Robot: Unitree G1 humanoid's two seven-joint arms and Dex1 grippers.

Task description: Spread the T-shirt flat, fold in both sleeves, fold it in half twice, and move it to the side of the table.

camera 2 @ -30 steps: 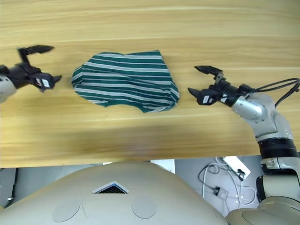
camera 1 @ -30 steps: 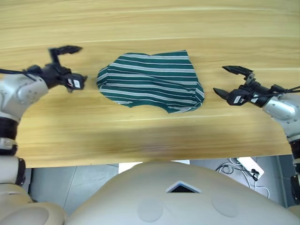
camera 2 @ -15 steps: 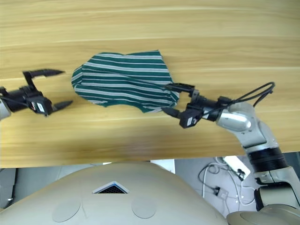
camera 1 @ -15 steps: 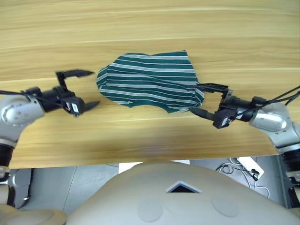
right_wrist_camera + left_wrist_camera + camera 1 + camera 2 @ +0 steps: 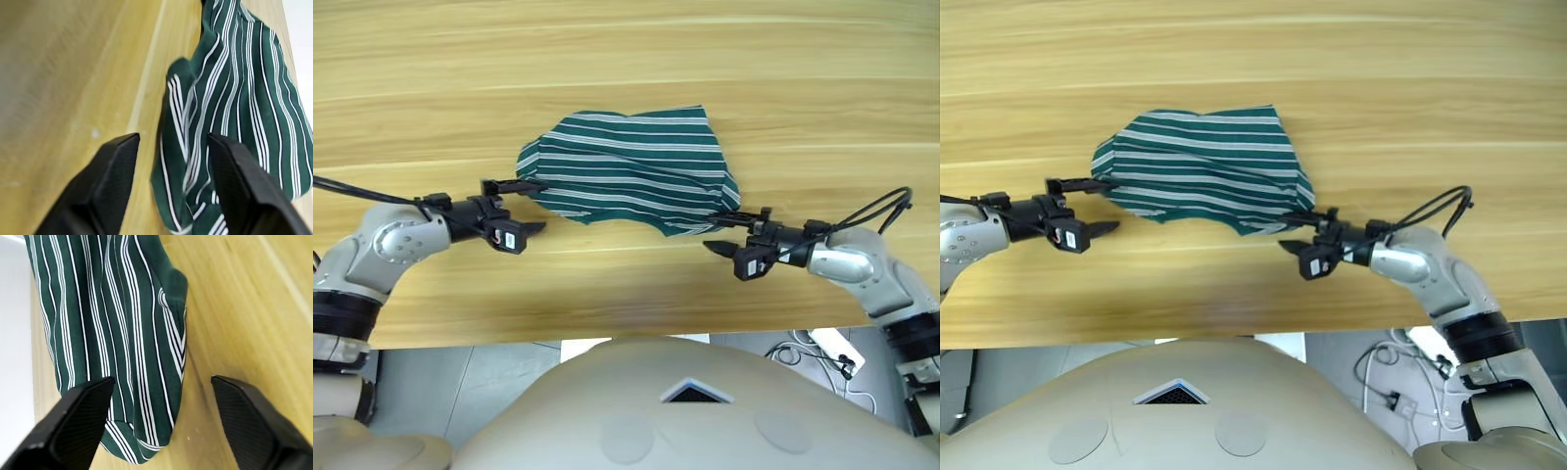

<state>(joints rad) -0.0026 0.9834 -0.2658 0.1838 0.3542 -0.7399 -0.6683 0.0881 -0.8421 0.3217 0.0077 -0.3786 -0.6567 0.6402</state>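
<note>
At the crumpled shirt [image 5: 626, 171]: left gripper [image 5: 540, 205] and right gripper [image 5: 713, 231] both agape, nothing pinched. Spreading step, I'd say; next, pinch edges and pull apart.

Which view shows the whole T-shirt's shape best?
The left eye view: the whole bunched T-shirt lies in frame on the table. The right eye view shows the same. The wrist views each catch one striped corner up close.

T-shirt [image 5: 631, 166] soft cloth, matt, creased, table [image 5: 607, 49] wood-grain surf, smooth w/ slight sheen, left gripper [image 5: 535, 205] pads [image 5: 83, 416] matt blk plastic, fine-textured
</note>
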